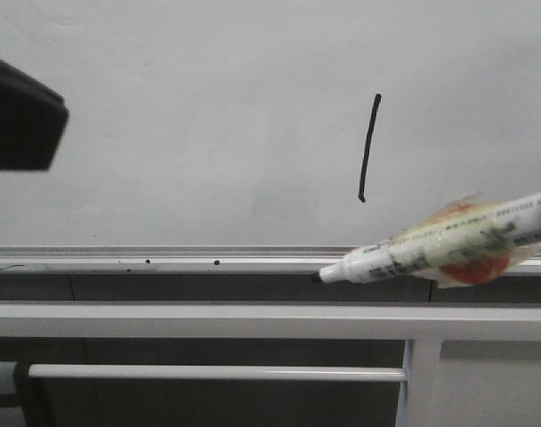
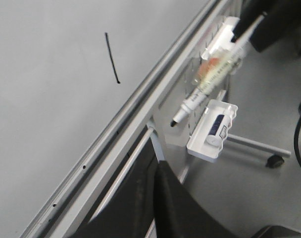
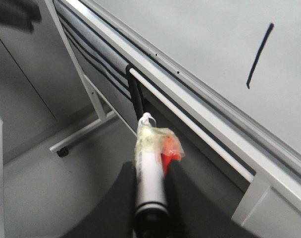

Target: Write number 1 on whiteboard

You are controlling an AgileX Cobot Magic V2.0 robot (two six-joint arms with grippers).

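The whiteboard (image 1: 208, 133) fills the upper front view, with its silver rail (image 1: 164, 260) along the bottom. The number 1 (image 1: 369, 148) is a thin black slanted stroke on it, also visible as the number 1 (image 2: 112, 58) and the number 1 (image 3: 260, 55) in the wrist views. My right gripper (image 3: 151, 171) is shut on a white marker (image 3: 146, 144) wrapped in yellowish tape with a red patch. The marker (image 1: 448, 245) points left, and its black tip (image 1: 317, 277) hangs off the board, just below the rail. My left gripper (image 2: 157, 166) is shut on nothing and shows as a dark shape (image 1: 17, 116) at the far left.
White metal bars (image 1: 253, 320) of the stand run below the rail. A white tray (image 2: 200, 146) holding a blue-labelled item is fixed to the stand near the marker tip. A stand leg with a caster (image 2: 275, 160) reaches over the grey floor.
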